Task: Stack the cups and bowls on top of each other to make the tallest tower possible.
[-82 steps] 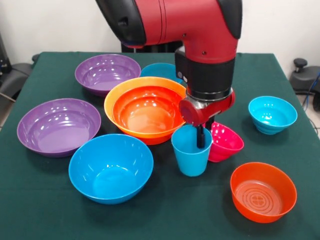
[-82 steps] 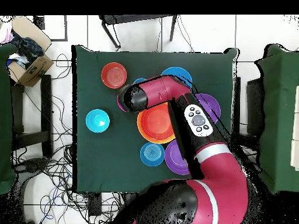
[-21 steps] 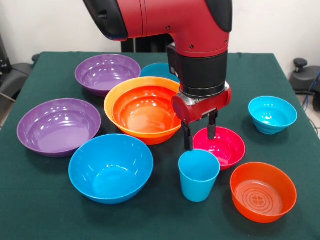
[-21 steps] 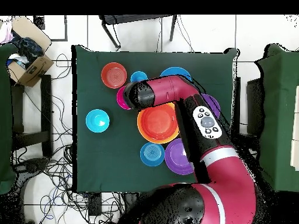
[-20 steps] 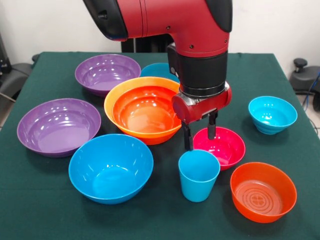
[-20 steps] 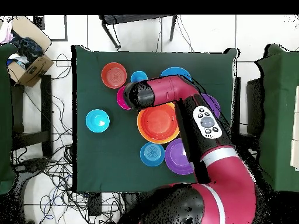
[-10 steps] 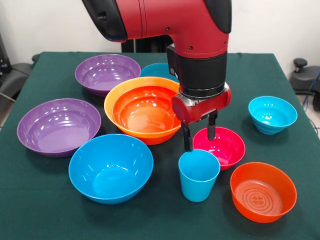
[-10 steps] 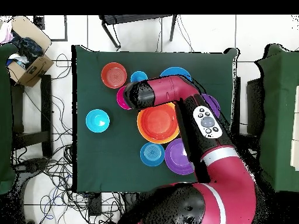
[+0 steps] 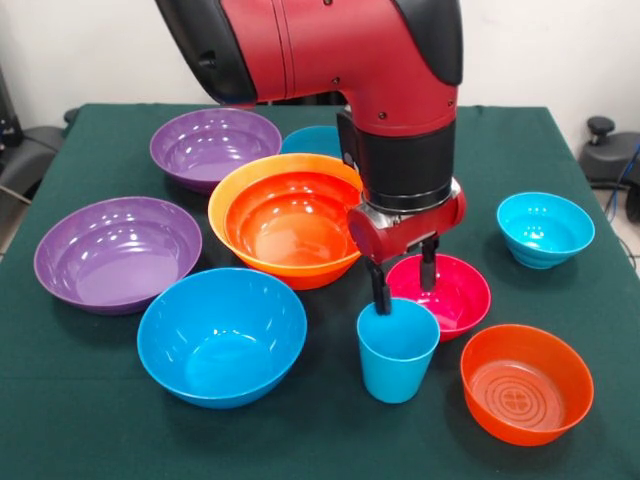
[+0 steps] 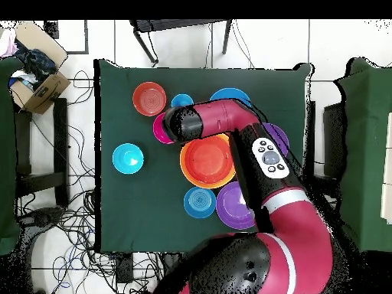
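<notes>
Front view: the claw [image 9: 403, 283] hangs spread above the cup [image 9: 397, 349]. The finger on the picture's left reaches down to the cup's far rim, and the other finger hangs over the magenta bowl [image 9: 452, 291]. The cup stands upright on the bench [image 9: 80, 420], apart from the tower. So far the tower is only a red-orange bowl nested in the big orange bowl [image 9: 240, 180], to the cup's far left.

The risk, as I judge it, is the rim: a finger landing on the edge rather than astride it would tip the light cup or push it into the magenta bowl just behind it. A pinch on one wall may also let the cup swing as it lifts.

Around it stand a blue bowl [image 9: 221, 335] to the left, a red-orange bowl [image 9: 526, 382] near right, a cyan bowl [image 9: 545, 229] far right and two purple bowls [image 9: 117, 251] to the left. The path to the tower looks open once the cup is raised.

Overhead view: the arm [image 10: 230, 122] covers the claw, so nothing of its fingers shows. The cup [image 10: 181, 100] peeks out beside the arm, probably with the magenta bowl under the arm's end.
</notes>
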